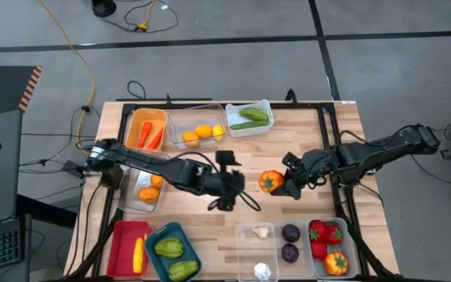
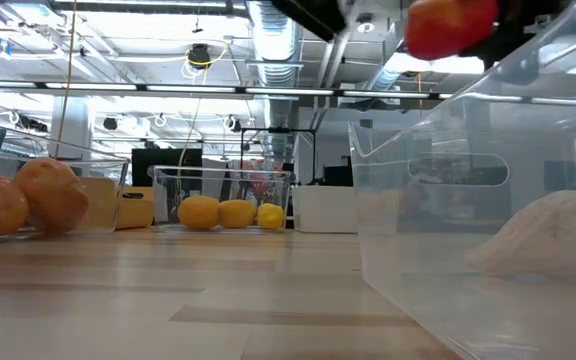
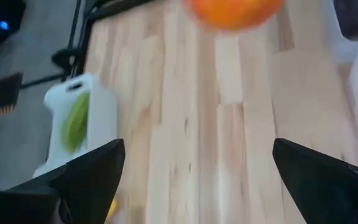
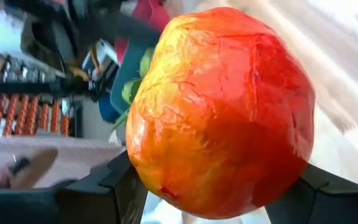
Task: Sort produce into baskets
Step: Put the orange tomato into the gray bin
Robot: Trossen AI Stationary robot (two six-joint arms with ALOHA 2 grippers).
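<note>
Right gripper (image 1: 279, 185): right of frame centre in the high view, fingers clamped on the orange-red fruit (image 1: 270, 181), carrying it clear above the wood!
Same fruit, low view: up at the top edge, right of centre, hanging over the clear bin (image 2: 478, 215).
Left gripper (image 1: 227, 180): centre of the high view, just left of the fruit, fingers spread wide apart, nothing between them.
In the way: in the low view that clear bin wall fills the right half, a pale garlic (image 2: 548, 235) behind it.
Bottom row, high view: red basket (image 1: 120, 249), teal basket (image 1: 156, 233) with green pieces, clear bins with purple and red produce.
Top row, far side: orange basket (image 1: 135, 128), lemons (image 1: 203, 132) in a clear bin, white basket (image 1: 266, 104) with green produce.
</note>
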